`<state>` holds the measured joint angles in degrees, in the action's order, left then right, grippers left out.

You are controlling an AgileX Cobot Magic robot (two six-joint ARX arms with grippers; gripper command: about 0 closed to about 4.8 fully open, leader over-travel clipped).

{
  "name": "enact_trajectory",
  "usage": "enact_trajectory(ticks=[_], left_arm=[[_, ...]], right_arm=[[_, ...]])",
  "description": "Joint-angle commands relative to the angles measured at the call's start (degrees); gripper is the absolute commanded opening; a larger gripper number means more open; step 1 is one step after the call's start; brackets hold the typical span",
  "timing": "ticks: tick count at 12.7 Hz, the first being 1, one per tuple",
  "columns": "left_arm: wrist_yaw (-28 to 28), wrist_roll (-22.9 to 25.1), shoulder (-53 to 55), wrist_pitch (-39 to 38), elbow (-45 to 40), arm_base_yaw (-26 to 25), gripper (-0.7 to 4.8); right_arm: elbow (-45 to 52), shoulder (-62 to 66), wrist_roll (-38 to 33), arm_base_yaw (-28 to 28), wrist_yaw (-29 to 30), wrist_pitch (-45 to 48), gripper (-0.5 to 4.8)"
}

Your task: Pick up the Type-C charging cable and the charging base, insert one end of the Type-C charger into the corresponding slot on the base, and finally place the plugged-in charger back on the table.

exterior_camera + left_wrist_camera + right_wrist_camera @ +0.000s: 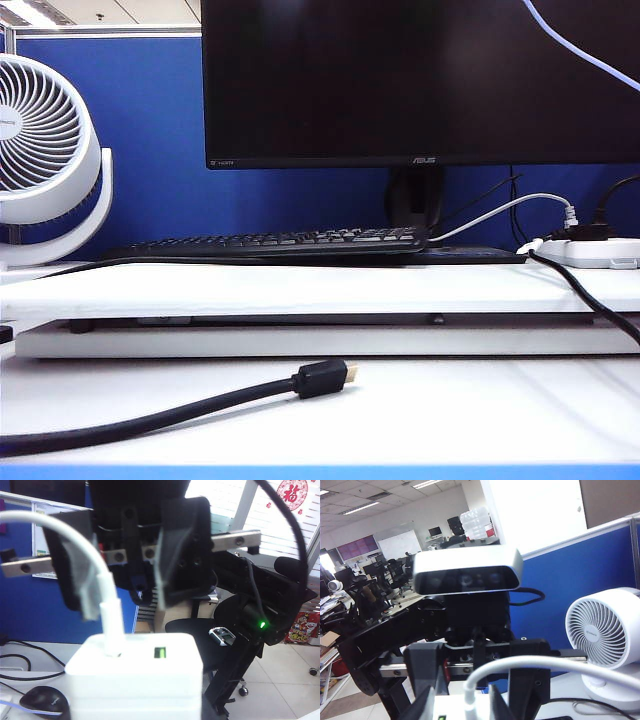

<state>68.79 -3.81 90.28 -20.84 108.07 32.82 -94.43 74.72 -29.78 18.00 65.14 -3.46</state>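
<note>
Exterior view: the white table (420,410) carries a raised shelf board (300,290). A thick black cable with a gold-tipped plug (322,379) lies at 6 o'clock, its plug pointing toward 3 o'clock. A black keyboard (270,243) sits at the centre. Behind it is a dark monitor (400,80) marked "ASUS" (424,159); a second small label on its bezel is too small to read. A white fan (40,150) stands at 9 o'clock and a white power strip (590,250) at 3 o'clock.

The charging base and both grippers appear only in the wrist views, held up off the table.

Left wrist view: the charging base (135,675) is close to the camera, its long side running across the picture, with a green USB port in its face. The Type-C charging cable (75,535) is plugged into the base. Its plug stands straight out of that face, and the cable arcs away to one side. The right gripper (125,605) faces the camera just beyond the base. Its fingers (75,580) are partly open and closing, and the cable runs beside one of them. A red round decoration (291,492) with a Chinese character hangs in the background.

Right wrist view: the left gripper (462,702) sits under its silver wrist camera (467,575). Its fingers (427,700) are clenched on either side of the charging base, which is cut off at the picture's edge. The fan's logo is unreadable here.
</note>
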Motion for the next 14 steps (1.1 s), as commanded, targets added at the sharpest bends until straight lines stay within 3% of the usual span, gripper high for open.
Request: enact_trajectory(ticks=[1, 5, 8, 14], left_arm=[[0.2, 0.39, -0.31, 0.66, 0.44, 0.07, -0.06], [0.15, -1.11, -0.31, 0.81, 0.44, 0.07, -0.06], [-0.94, -3.08, -0.31, 4.57, 0.46, 0.07, -0.06], [0.85, -3.54, -0.31, 8.33, 0.46, 0.04, -0.06]], right_arm=[[-0.17, 0.02, 0.0, 0.09, 0.35, 0.74, 0.06], [-0.17, 0.0, 1.84, 0.09, 1.22, 0.52, -0.01], [-0.17, 0.0, 8.46, 0.09, 2.56, -4.57, -0.02], [-0.15, 0.02, 13.14, 0.09, 4.24, -11.91, -0.02]])
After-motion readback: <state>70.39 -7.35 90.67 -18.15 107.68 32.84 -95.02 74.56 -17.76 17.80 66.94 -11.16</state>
